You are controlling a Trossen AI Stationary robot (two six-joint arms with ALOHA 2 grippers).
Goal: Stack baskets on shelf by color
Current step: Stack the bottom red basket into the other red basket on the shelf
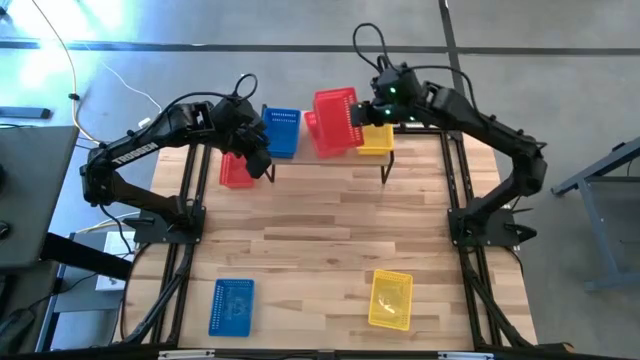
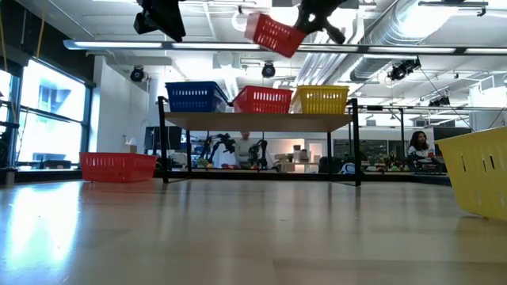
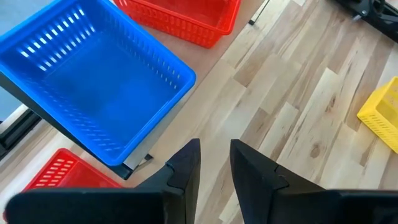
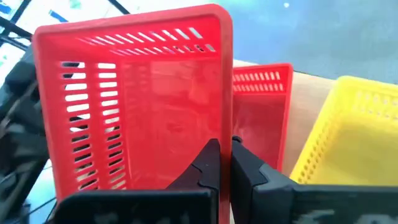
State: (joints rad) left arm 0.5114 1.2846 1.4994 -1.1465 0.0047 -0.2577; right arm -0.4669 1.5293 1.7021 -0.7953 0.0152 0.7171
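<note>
On the shelf (image 2: 261, 121) at the far side stand a blue basket (image 2: 195, 96), a red basket (image 2: 261, 100) and a yellow basket (image 2: 322, 99), side by side. My right gripper (image 4: 224, 155) is shut on another red basket (image 2: 275, 34), high above the shelf's middle. My left gripper (image 3: 215, 155) hovers open with nothing between its fingers, near the shelf's left end, above a red basket (image 1: 236, 168) that rests on the table. My right gripper pinches one side wall (image 4: 225, 127) of the red basket at its rim, one finger inside and one outside. The fingers come slanting down from the table's right side. The basket hangs lifted clear, tilted, above the red basket on the shelf.
A blue basket (image 1: 231, 305) and a yellow basket (image 1: 390, 298) lie near the table's front edge. The middle of the wooden tabletop (image 1: 330, 220) is bare. Black frame rails run along both sides of the table.
</note>
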